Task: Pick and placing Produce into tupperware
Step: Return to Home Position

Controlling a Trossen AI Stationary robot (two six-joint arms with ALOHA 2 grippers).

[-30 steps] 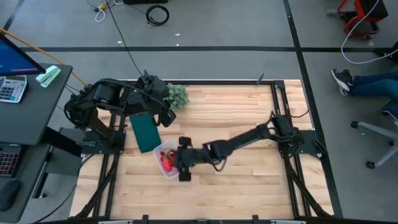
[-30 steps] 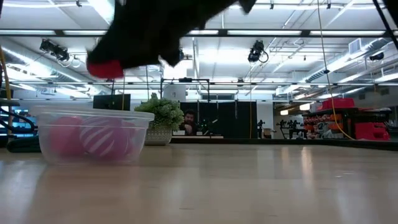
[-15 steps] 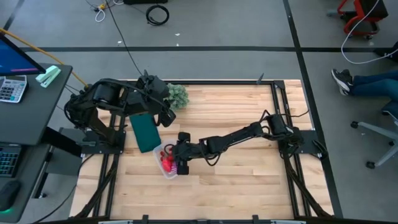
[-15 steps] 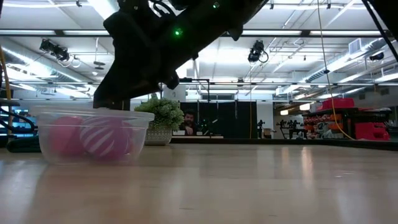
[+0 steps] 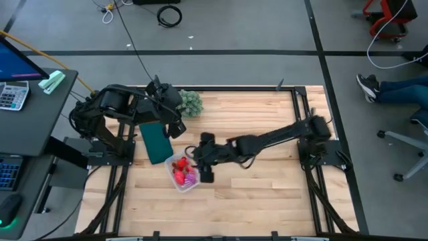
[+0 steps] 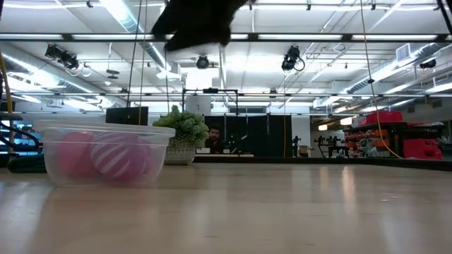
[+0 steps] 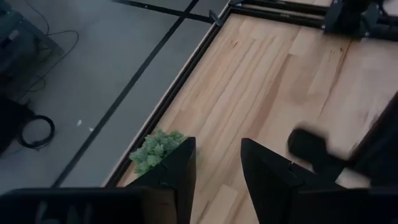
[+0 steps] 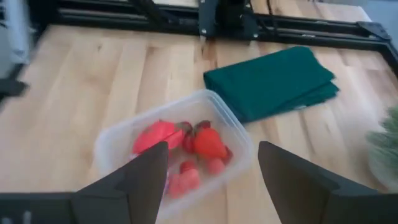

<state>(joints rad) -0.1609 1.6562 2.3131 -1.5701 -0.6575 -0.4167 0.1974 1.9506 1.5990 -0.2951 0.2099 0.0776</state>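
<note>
**In the small clear rectangular plastic tupperware [image 8: 106,146], the red and pink toy produce [image 5: 182,173] lies gathered**

The tupperware stands on the pale wooden surface [image 5: 267,194], just beside the dark green flat rectangular piece [image 5: 155,142]. A red strawberry [image 8: 208,142] and several pink and reddish pieces lie inside it. No loose produce shows elsewhere on the wood in the high view, so the filling looks finished. The right hand [image 5: 202,158] hangs above the surface just beside the tupperware, fingers spread wide and holding nothing. The left hand [image 7: 217,144], fingers parted with nothing between them, waits folded at the rear left, near the bushy pale-green plant [image 5: 191,102]. What seems left is only for both arms to draw back to rest.
</note>
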